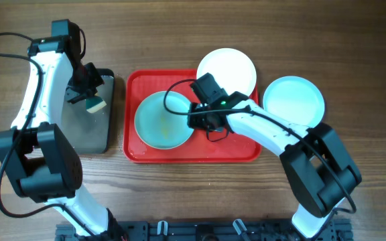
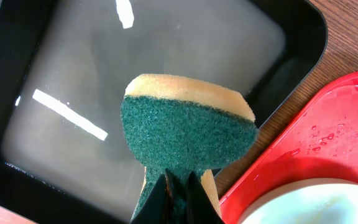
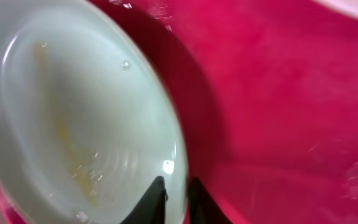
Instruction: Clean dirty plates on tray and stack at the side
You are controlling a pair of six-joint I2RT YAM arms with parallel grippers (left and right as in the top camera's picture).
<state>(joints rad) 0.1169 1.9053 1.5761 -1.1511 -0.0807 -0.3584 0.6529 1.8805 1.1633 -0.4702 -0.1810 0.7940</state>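
Judging by how things lie, the job looks about midway. The red tray carries one plate fully, the smeared aqua plate, toward its 9 o'clock, yellowish streaks unwiped. The white plate overhangs the rim at 1 o'clock, and the other aqua plate lies off-tray at 3 o'clock, so nothing is stacked. Over the dark metal tray, the left gripper pinches the sponge tightly. The right gripper is slightly open around the smeared plate's 3 o'clock rim.
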